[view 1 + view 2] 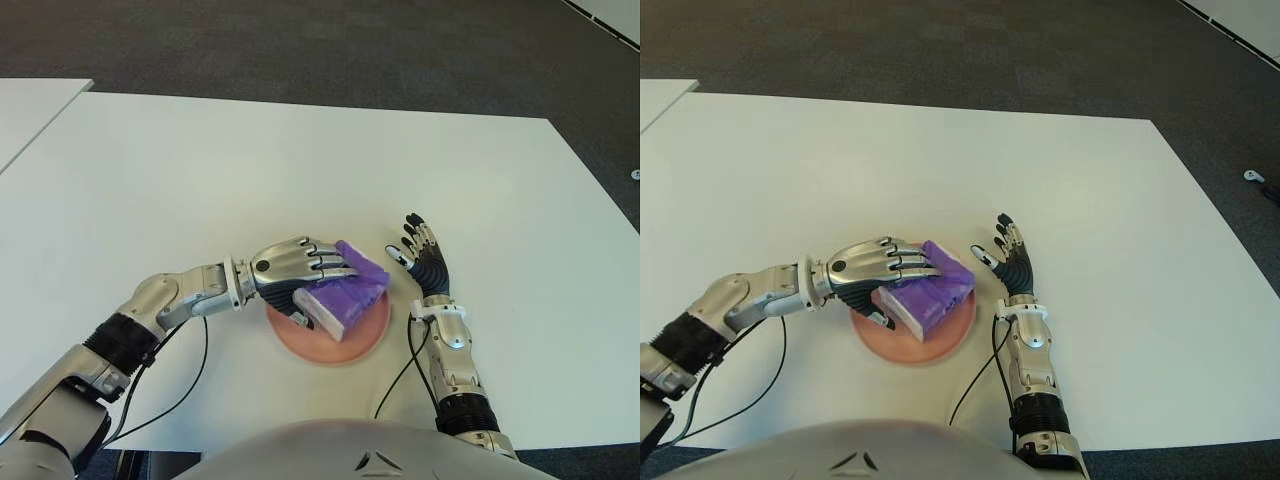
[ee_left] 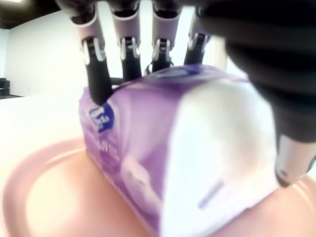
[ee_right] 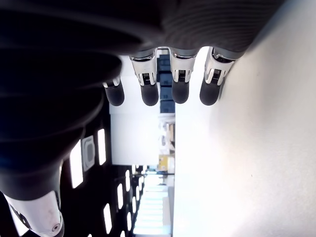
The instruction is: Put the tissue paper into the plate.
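Note:
A purple tissue pack [image 1: 348, 297] with a white end sits on the pink plate [image 1: 328, 347] near the table's front edge. My left hand [image 1: 300, 265] reaches in from the left and is partly open on the pack, fingers over its top and thumb on its near end. In the left wrist view the pack [image 2: 168, 153] sits low on the plate [image 2: 44, 197], the fingertips [image 2: 98, 81] pressing its far side. My right hand [image 1: 425, 258] shows just right of the plate, fingers spread and holding nothing.
The white table [image 1: 300, 160] stretches far beyond the plate to the back and sides. A second white table's corner [image 1: 30, 105] shows at far left. Dark carpet [image 1: 300, 40] lies behind. Black cables [image 1: 190, 385] hang from both forearms.

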Action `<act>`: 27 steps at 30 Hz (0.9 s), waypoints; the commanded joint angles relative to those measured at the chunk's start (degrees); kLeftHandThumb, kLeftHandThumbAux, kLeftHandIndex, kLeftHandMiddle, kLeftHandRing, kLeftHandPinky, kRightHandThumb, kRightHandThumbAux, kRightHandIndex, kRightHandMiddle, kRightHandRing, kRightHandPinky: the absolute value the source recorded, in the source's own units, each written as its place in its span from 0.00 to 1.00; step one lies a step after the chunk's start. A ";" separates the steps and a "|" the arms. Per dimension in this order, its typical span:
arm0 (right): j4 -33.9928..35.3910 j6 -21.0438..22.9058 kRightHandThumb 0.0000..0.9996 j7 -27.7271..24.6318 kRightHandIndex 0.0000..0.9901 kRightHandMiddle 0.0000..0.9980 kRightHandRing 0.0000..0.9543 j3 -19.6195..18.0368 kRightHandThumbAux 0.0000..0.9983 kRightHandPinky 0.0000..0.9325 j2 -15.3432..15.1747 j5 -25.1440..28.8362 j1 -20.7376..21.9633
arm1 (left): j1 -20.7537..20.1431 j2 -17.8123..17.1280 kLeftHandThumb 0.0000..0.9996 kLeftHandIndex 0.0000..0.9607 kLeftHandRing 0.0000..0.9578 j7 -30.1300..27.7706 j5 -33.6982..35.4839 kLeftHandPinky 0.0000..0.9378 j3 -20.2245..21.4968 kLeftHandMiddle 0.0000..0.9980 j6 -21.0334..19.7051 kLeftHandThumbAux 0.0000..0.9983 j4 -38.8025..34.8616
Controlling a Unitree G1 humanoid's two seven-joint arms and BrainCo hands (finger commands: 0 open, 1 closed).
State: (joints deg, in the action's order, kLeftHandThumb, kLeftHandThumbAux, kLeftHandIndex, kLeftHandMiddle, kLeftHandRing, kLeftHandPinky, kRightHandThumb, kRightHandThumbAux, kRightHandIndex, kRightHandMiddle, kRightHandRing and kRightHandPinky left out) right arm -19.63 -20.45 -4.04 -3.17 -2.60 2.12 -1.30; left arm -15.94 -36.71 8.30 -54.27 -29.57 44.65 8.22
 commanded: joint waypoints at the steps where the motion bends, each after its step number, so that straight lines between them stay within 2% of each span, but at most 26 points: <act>1: -2.85 2.89 0.00 0.00 0.00 0.00 0.00 0.25 0.69 0.00 0.21 -0.25 -2.64 | 2.18 -0.42 0.11 0.00 0.00 -0.51 -4.71 0.00 -0.63 0.00 -3.02 0.29 -0.61; 10: -3.30 2.84 0.00 0.46 0.00 0.00 0.00 0.27 0.70 0.00 0.13 -0.70 -2.38 | 2.23 -0.91 0.10 0.00 0.00 0.37 -6.26 0.00 -0.81 0.00 -3.82 0.30 -0.26; 18: -2.95 2.97 0.00 0.20 0.00 0.00 0.00 0.47 0.69 0.00 0.14 -0.68 -2.44 | 0.90 -2.94 0.09 0.00 0.00 -2.60 0.18 0.00 2.45 0.00 -1.88 0.32 -1.37; 27: -3.84 2.26 0.00 -0.15 0.00 0.00 0.00 0.33 0.68 0.00 0.21 -0.24 -2.03 | 1.11 -2.33 0.08 0.00 0.00 -3.64 1.30 0.00 4.54 0.00 -3.69 0.34 -2.42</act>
State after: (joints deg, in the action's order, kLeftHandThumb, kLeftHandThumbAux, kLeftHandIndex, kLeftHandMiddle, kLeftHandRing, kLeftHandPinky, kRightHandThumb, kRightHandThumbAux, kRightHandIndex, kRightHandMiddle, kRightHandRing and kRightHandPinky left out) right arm -19.87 -20.47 -3.99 -2.98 -2.73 1.84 -1.10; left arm -15.03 -39.13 6.02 -53.71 -25.67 41.49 6.50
